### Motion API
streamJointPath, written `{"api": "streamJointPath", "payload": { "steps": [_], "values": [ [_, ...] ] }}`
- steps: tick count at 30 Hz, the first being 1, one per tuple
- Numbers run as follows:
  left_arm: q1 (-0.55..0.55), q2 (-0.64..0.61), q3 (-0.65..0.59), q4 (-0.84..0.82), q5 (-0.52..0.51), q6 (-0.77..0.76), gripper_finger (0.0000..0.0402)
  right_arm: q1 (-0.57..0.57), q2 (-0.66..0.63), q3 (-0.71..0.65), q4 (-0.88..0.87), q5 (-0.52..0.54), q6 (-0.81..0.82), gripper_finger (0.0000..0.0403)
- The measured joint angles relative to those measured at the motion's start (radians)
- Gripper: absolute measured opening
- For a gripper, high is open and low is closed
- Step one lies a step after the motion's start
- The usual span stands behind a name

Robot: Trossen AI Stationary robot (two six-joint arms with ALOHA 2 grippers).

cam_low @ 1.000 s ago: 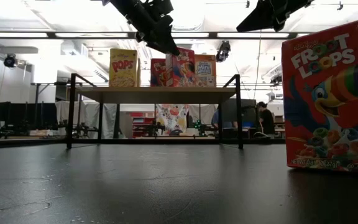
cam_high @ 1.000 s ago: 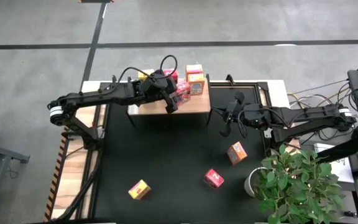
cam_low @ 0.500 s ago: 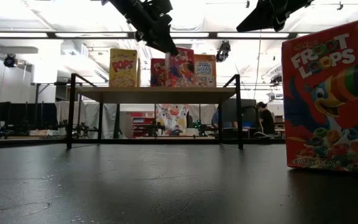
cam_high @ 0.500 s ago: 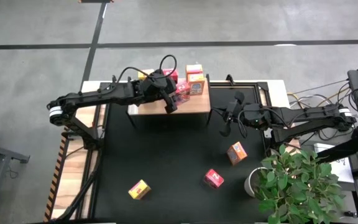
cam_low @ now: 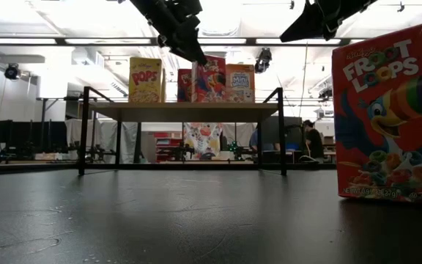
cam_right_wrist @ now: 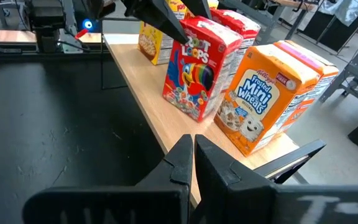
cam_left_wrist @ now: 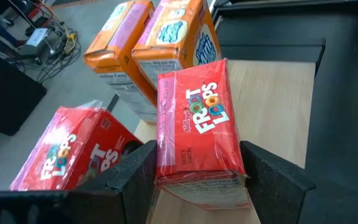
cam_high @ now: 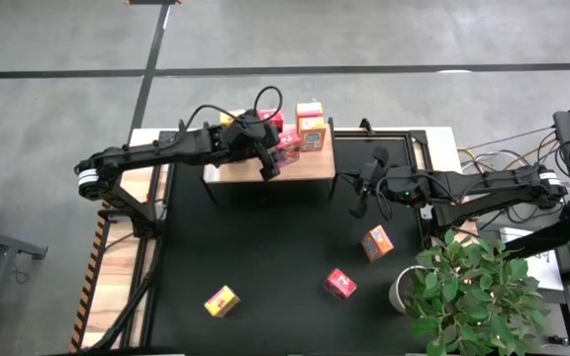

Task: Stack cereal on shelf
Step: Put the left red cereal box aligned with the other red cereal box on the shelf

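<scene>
High view: the left gripper (cam_high: 269, 158) is over the shelf (cam_high: 310, 165), pinching a red Froot Loops box (cam_high: 285, 145) at the shelf's middle. An orange box (cam_high: 312, 136) stands just right of it, with a second orange one (cam_high: 308, 112) behind. A yellow box (cam_high: 230, 120) sits at the shelf's far left corner. The right gripper (cam_high: 360, 196) hangs over the black mat (cam_high: 265, 257), just off the shelf's right end. Three boxes lie on the mat, well clear of the shelf: one orange (cam_high: 377, 242), one red (cam_high: 340, 284), one yellow (cam_high: 222, 301).

Low view: the held red box (cam_low: 210, 78) is upright on the shelf (cam_low: 184, 108), between a Pops box (cam_low: 146, 80) and a Mini Wheats box (cam_low: 240, 82). Another red box (cam_low: 184, 84) sits behind it. A large Froot Loops box (cam_low: 390, 117) stands close to the camera, in front of the shelf and to its right.

Left wrist view: both fingers (cam_left_wrist: 129, 177) are clamped on the sides of the red box (cam_left_wrist: 196, 127), which is over the wood top (cam_left_wrist: 278, 106). Two orange boxes (cam_left_wrist: 166, 46) stand beyond it, and one red box (cam_left_wrist: 73, 152) lies beside it.

Right wrist view: the right fingers (cam_right_wrist: 182, 163) are pressed together, empty, short of the shelf edge (cam_right_wrist: 160, 124). The red box (cam_right_wrist: 201, 68) stands just beside the Mini Wheats box (cam_right_wrist: 263, 96) on the shelf.
</scene>
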Motion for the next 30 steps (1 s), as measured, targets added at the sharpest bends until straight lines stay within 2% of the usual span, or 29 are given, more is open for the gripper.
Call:
{"api": "streamJointPath", "payload": {
  "steps": [10,18,30],
  "values": [
    [0.002,-0.031,0.052,-0.169,0.000,0.076,0.0205,0.000,0.000,-0.010,0.000,0.000,-0.002,0.0009],
    [0.013,-0.031,0.052,-0.193,-0.001,0.062,0.0206,0.000,0.000,-0.010,0.003,0.000,-0.004,0.0009],
    [0.013,-0.031,0.052,-0.203,-0.046,0.080,0.0254,0.000,0.000,-0.010,0.007,-0.001,-0.003,0.0009]
  ]
}}
